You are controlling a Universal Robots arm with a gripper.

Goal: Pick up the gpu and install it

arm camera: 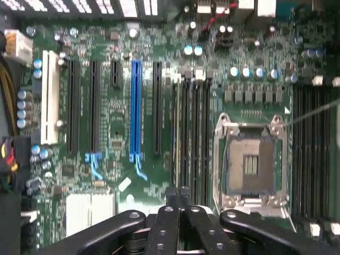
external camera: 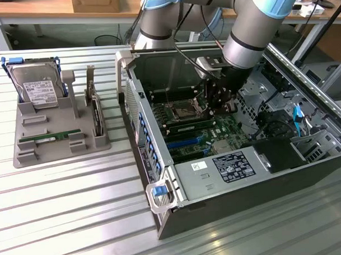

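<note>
Gripper (external camera: 219, 106) closed and empty, hanging over the motherboard (external camera: 207, 132) inside the open case (external camera: 228, 176), likely scoping slots, while the gpu (external camera: 57, 136) stands upright in the grey holder (external camera: 59, 151) outside.

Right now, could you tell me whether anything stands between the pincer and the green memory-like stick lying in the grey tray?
Yes: the pincer is down inside the open computer case, whose perforated side wall rises between it and the thin green stick in the grey tray.

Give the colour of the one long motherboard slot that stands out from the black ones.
Blue slot; clearest in the wrist view.
</note>
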